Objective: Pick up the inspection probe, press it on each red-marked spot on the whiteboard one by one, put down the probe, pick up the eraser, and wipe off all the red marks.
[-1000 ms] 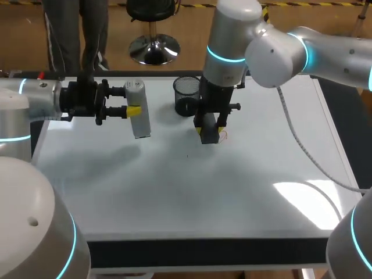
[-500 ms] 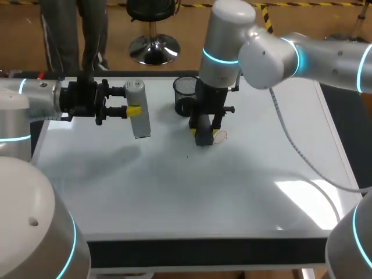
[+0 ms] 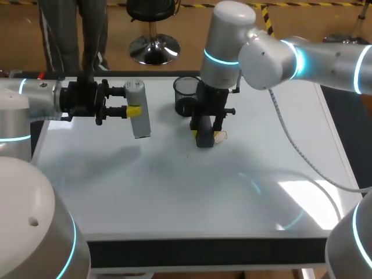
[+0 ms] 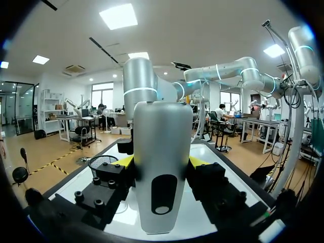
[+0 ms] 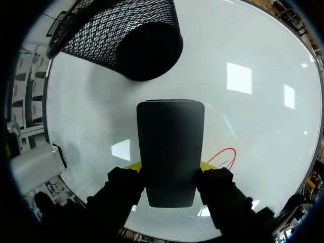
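The black eraser (image 5: 170, 152), clamped in the right gripper (image 5: 169, 171), has slid slightly aside on the whiteboard (image 3: 232, 192), leaving the red mark (image 5: 223, 156) just beside its fingers, unwiped, while the left gripper (image 4: 161, 162), well apart, grips the probe (image 4: 162, 136).

Left arm (image 3: 23, 104) and right arm (image 3: 273, 52) are smooth silver-grey tubes with glowing cyan rings at the joints. Left claw (image 3: 133, 101) and right claw (image 3: 204, 135) are black, bolt-studded and yellow-tipped; a grey cable (image 3: 289, 135) trails behind the right one.
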